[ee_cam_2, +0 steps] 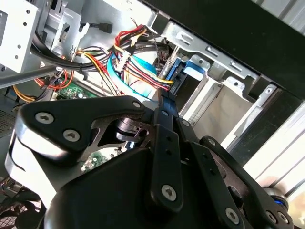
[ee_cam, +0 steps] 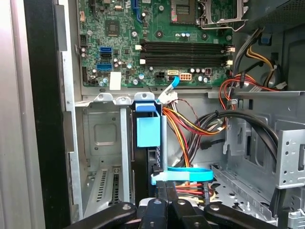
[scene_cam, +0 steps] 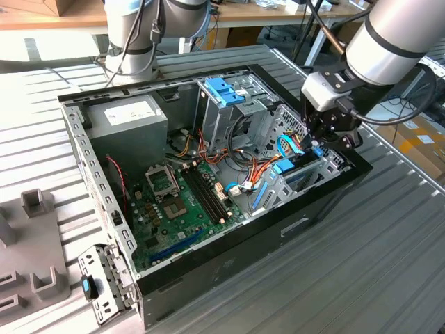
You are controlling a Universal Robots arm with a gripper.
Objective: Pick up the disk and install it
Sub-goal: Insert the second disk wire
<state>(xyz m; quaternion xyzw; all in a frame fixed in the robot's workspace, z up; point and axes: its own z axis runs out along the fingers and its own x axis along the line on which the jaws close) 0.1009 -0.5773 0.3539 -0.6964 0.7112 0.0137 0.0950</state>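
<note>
Up front, desk: a ribbed grey desk [scene_cam: 361, 278] carries the open computer case [scene_cam: 229, 268]. In the exterior view the case's black side wall faces the camera.
Loose panel: a perforated metal bracket with a blue knob [scene_cam: 94, 282] lies at about 7 o'clock from the case, just beside its near corner.
Grey fixtures: moulded grey blocks [scene_cam: 35, 243] stand on the desk at 9 o'clock from the case, apart from it.
Motherboard: the green motherboard [scene_cam: 174, 202] lies flat on the case floor in the near half. The first wrist view shows its dark memory slots [ee_cam: 186, 52].
Cables: a bundle of red, orange and yellow cables [scene_cam: 257, 170] runs between the board and the drive bays, and a light blue ribbon [ee_cam: 183, 174] loops across it.
Disk: the disk [scene_cam: 284, 167] stands on edge in the metal bay at 3 o'clock in the case, against the wall on the exterior view's right. In the first wrist view its blue plastic end [ee_cam: 148, 131] sits between the bay's rails, with a dark body below.
End effector: the black end effector [scene_cam: 332, 136] hangs just above that bay, nearest the disk. It is closed and grips nothing.
Power supply: a grey box with a white label [scene_cam: 128, 118] fills the case corner at 10 o'clock.
Blue bracket: a bare blue plastic bracket [scene_cam: 224, 90] tops the drive cage at 12 o'clock.
Arm base: the arm's base [scene_cam: 132, 42] stands behind the case at 11 o'clock.
</note>
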